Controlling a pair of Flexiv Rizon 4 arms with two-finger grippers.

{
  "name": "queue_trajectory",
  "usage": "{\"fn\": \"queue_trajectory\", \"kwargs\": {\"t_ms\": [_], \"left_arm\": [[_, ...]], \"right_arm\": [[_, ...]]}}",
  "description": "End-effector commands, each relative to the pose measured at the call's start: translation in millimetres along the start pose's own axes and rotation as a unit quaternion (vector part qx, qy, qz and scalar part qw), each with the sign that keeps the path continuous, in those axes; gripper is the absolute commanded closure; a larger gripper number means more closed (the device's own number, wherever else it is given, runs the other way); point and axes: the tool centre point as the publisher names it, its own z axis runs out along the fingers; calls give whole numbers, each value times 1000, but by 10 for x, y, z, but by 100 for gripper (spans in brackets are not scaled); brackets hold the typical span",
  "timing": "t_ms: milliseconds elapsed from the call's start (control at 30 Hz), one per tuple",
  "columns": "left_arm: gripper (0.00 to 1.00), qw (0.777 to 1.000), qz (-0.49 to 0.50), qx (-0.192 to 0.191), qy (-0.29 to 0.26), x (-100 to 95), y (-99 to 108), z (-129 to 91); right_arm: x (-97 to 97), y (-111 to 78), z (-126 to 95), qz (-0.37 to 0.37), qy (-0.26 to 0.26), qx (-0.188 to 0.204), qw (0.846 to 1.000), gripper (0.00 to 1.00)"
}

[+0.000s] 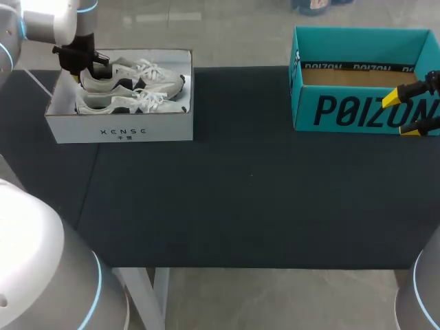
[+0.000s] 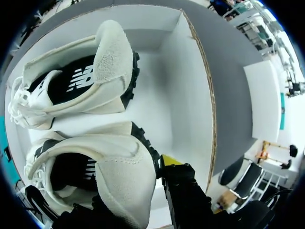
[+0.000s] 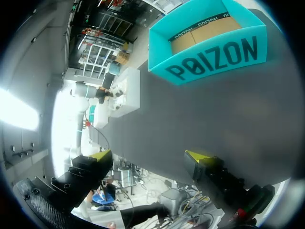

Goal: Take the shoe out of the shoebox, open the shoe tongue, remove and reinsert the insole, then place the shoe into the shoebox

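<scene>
A white shoebox (image 1: 124, 128) at the table's far left holds two white shoes lying side by side, heels toward its left wall (image 2: 190, 95). My left gripper (image 1: 86, 69) is down at the heel of the farther shoe (image 1: 137, 77). In the left wrist view that heel (image 2: 119, 176) sits between the fingers. One yellow fingertip (image 2: 170, 161) presses its black sole edge; the other is hidden behind the heel. The nearer shoe (image 1: 130, 103) lies untouched (image 2: 86, 81). My right gripper (image 1: 402, 115) hangs open and empty at the right edge (image 3: 150, 156).
A teal open box (image 1: 357, 110) stands at the far right, just behind my right gripper, its cardboard floor bare (image 3: 205, 36). The dark table (image 1: 240, 192) stretches between the two boxes.
</scene>
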Motion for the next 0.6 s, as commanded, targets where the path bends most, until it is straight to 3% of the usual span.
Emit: {"fn": "queue_trajectory", "kwargs": {"t_ms": [33, 67, 267, 433, 600], "left_arm": [[16, 1000, -1, 4, -7, -16, -13, -66], [0, 1000, -4, 2, -10, -24, -33, -89], [0, 999, -29, -2, -30, -40, -211, -395], [0, 998, -28, -21, -59, -136, -505, -659], [0, 996, -26, -42, -69, -244, -793, -769]], "right_arm": [[4, -4, 2, 1, -2, 0, 1000, 0], [4, -4, 2, 1, -2, 0, 1000, 0], [4, -4, 2, 1, -2, 0, 1000, 0], [4, -4, 2, 1, -2, 0, 1000, 0], [4, -4, 2, 1, -2, 0, 1000, 0]]}}
